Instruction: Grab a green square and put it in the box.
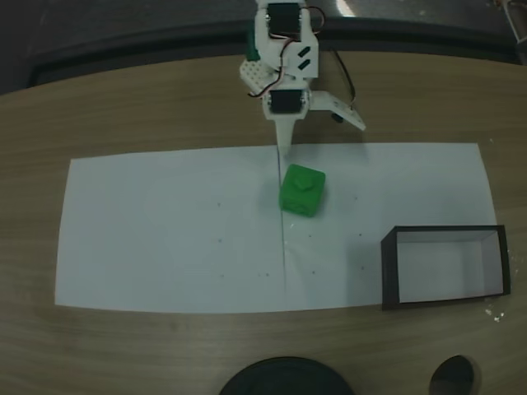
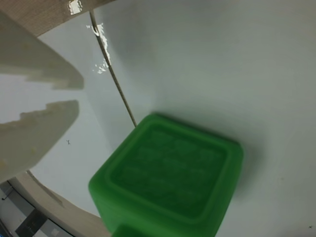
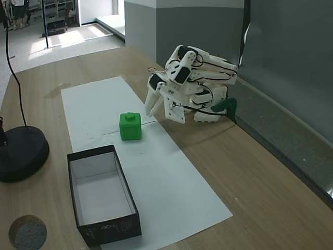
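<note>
Closest to the wrist camera sits the green square, big and bright in the lower middle of that view, a side face showing a shallow recessed panel. It rests on white paper, beside a thin dark line drawn across the sheet. To its left in the wrist view, two pale fingers of the end effector reach in from the edge, closed together with nothing held; they stand clear of the cube.

From a fixed view looking down, the green square lies near the middle of the paper, just right of the line and just below the pointed tip of the white arm. The end effector is shut, its fingers pointing down toward the cube. The box sits at the paper's lower right corner, well apart from the cube, its white floor bare. A round black disc shows at the bottom edge on the wooden counter.

From a fixed view at the side, the cube shows its round raised mark on top, between the arm and the box.
</note>
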{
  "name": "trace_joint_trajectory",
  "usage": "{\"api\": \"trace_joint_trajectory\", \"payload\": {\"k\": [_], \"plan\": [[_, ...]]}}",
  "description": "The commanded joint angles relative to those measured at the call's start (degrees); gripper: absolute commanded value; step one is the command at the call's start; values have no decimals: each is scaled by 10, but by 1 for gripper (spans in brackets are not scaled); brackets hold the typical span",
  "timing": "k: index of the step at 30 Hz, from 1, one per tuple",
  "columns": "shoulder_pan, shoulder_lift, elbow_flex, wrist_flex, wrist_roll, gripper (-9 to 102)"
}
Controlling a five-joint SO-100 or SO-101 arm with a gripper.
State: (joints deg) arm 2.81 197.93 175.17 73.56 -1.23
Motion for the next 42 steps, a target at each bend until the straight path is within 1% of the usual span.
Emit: {"api": "trace_joint_trajectory", "payload": {"k": [1, 30, 33, 38, 40, 42], "plan": [[2, 11, -33, 6, 3, 0], [3, 11, -32, -2, 2, 0], [4, 11, -27, -29, 1, 0], [14, 11, -28, -109, 1, 1], [38, 11, -36, -144, 1, 3], [59, 11, -46, -179, 1, 9]]}}
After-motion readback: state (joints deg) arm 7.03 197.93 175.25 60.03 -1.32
